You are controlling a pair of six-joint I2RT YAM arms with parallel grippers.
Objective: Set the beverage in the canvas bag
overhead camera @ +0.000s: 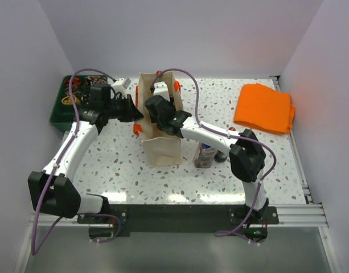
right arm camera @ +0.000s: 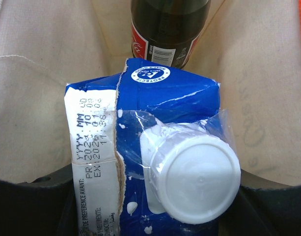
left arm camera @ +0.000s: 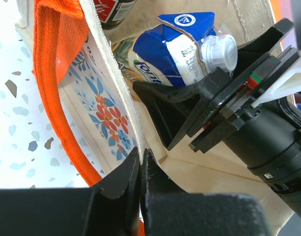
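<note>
The beige canvas bag (overhead camera: 163, 151) with orange handles stands upright mid-table. My left gripper (overhead camera: 134, 112) is shut on its left rim; in the left wrist view the jaws (left arm camera: 140, 160) pinch the cloth edge beside the floral print (left arm camera: 98, 93). My right gripper (overhead camera: 161, 108) is down in the bag's mouth, shut on a blue and white beverage carton (right arm camera: 140, 113) with a white cap (right arm camera: 197, 177). The carton (left arm camera: 175, 49) sits between the bag's walls (right arm camera: 37, 73). A dark cola bottle (right arm camera: 167, 29) stands deeper in the bag.
Another carton (overhead camera: 206, 154) stands on the table right of the bag, under my right arm. A folded orange cloth (overhead camera: 265, 108) lies at the back right. A green tray (overhead camera: 65, 108) sits at the back left.
</note>
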